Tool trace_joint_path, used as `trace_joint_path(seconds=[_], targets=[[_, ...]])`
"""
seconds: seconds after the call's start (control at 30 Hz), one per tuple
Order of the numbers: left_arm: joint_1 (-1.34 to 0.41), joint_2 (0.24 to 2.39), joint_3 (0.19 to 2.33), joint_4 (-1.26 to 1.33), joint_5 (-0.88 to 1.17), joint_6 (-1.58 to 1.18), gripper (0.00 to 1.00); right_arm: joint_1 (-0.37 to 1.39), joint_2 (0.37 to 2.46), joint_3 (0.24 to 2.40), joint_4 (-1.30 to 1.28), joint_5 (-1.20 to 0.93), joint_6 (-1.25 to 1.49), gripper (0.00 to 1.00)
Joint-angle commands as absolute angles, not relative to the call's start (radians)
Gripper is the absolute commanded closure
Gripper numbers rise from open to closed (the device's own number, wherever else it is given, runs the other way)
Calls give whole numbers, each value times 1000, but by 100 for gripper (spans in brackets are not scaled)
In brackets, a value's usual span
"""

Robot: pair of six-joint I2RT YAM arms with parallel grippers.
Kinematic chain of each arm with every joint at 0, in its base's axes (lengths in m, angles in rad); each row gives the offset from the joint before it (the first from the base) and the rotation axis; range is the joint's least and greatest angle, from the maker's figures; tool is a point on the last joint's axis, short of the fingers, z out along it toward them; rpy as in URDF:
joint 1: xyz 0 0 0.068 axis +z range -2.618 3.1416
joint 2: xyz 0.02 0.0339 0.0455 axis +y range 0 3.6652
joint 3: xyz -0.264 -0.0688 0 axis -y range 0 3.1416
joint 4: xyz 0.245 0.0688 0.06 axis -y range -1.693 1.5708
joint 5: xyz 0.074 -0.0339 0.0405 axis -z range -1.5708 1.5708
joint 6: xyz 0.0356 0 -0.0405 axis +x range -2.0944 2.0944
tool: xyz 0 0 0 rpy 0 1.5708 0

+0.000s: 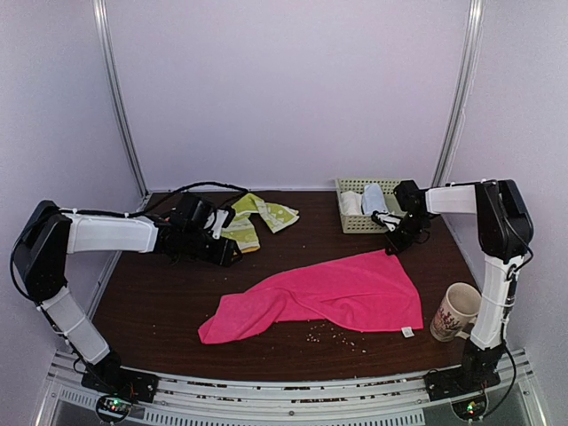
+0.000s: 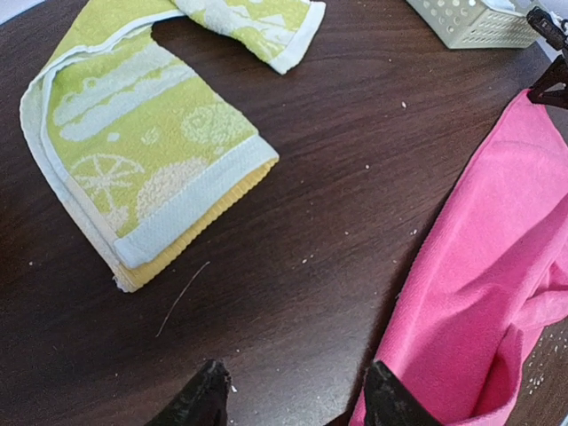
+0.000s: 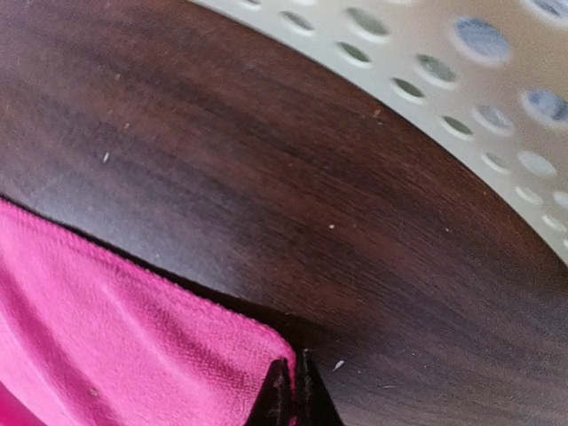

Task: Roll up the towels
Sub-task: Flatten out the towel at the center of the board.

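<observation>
The long hot-pink towel (image 1: 328, 293) lies spread and rumpled across the middle of the dark table. My right gripper (image 1: 390, 249) is shut on its far right corner, down at the table top; in the right wrist view the black tips (image 3: 295, 368) pinch the pink hem (image 3: 115, 337). The yellow-green patterned towel (image 1: 257, 217) lies folded at the back left, seen close in the left wrist view (image 2: 133, 151). My left gripper (image 1: 227, 254) hangs open over bare wood between the two towels, nothing between its fingers (image 2: 297, 377), and its right fingertip is at the pink edge (image 2: 497, 266).
A cream perforated basket (image 1: 355, 222) stands at the back right, just beyond the right gripper, holding a white cloth (image 1: 352, 202) and a light-blue one (image 1: 374, 197). A patterned mug (image 1: 453, 311) stands near the right arm's base. Crumbs (image 1: 333, 333) lie in front of the pink towel.
</observation>
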State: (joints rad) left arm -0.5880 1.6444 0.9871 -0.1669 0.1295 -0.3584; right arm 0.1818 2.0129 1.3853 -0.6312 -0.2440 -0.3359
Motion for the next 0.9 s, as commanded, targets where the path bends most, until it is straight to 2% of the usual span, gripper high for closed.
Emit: trace_joint_path(seconds=[0.0, 0.23, 0.37, 0.7, 0.87], targets=[[-583, 1651, 971, -170, 101, -361, 48, 174, 1991, 1424, -651, -286, -340, 100], [-572, 1582, 941, -189, -2, -382, 47, 174, 1750, 1635, -759, -343, -316, 100], [-543, 1581, 914, -201, 18, -423, 48, 173, 1611, 1680, -746, -358, -322, 100], [-536, 1716, 934, -104, 244, -457, 60, 173, 1554, 1686, -774, -389, -352, 100], [-552, 1816, 998, -14, 466, -448, 66, 173, 1542, 1678, -776, -392, -353, 100]])
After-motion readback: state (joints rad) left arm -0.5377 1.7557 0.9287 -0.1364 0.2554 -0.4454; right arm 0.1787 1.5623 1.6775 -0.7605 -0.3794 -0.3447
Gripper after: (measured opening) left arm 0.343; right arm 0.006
